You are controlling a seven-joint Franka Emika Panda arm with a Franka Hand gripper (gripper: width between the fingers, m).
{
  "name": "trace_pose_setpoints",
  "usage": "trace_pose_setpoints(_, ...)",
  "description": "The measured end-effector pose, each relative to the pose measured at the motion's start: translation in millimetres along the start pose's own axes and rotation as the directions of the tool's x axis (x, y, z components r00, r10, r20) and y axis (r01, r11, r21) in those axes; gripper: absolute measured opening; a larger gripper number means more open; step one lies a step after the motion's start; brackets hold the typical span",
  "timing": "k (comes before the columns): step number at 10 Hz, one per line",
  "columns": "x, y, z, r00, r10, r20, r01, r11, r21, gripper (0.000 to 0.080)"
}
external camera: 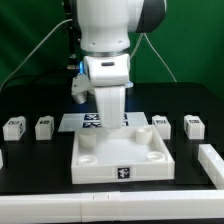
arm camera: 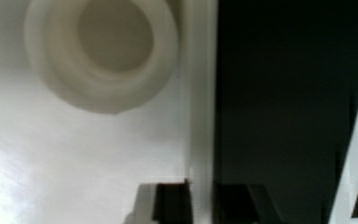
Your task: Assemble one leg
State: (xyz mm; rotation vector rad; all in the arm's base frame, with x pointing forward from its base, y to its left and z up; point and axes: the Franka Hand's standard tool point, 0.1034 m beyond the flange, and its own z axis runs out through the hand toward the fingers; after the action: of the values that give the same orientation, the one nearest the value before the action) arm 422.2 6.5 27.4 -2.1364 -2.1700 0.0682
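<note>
Several legs, small white tagged blocks, stand in a row on the black table in the exterior view: two on the left (external camera: 13,127) (external camera: 44,126) and two on the right (external camera: 160,123) (external camera: 194,126). The large white square tray-like piece (external camera: 100,165) lies in the middle. My gripper (external camera: 108,123) is down at its back edge. In the wrist view my gripper (arm camera: 197,200) straddles the edge of the piece (arm camera: 87,150), one finger over the white side and one over the black table, with only a narrow gap. A round corner socket (arm camera: 105,50) shows. No leg is held.
The marker board (external camera: 88,122) lies behind the tray-like piece. A long white bar (external camera: 100,207) runs along the front, and white blocks sit at the exterior view's right (external camera: 211,162) and left (external camera: 2,160) edges. Cables hang behind the arm.
</note>
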Motion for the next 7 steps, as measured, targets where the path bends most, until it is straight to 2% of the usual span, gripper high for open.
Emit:
trace_pose_setpoints(2,29.2,2.2,-1.2,1.000,-0.004,-0.008,0.004,1.000,-0.003,0.0057)
trace_pose_setpoints(4,53.4,10.3,-1.9,1.000,0.016,-0.021,-0.016,1.000,-0.012,0.0057)
trace_pose_setpoints(5,57.0,15.4,-1.5,0.998,0.053,-0.025,-0.054,0.998,-0.014,0.0057)
trace_pose_setpoints(6,54.8,16.5,2.3,0.998,0.063,-0.028,-0.063,0.998,-0.010,0.0057)
trace_pose_setpoints(7,51.5,19.0,4.1,0.999,0.042,-0.034,-0.043,0.999,-0.016,0.0057)
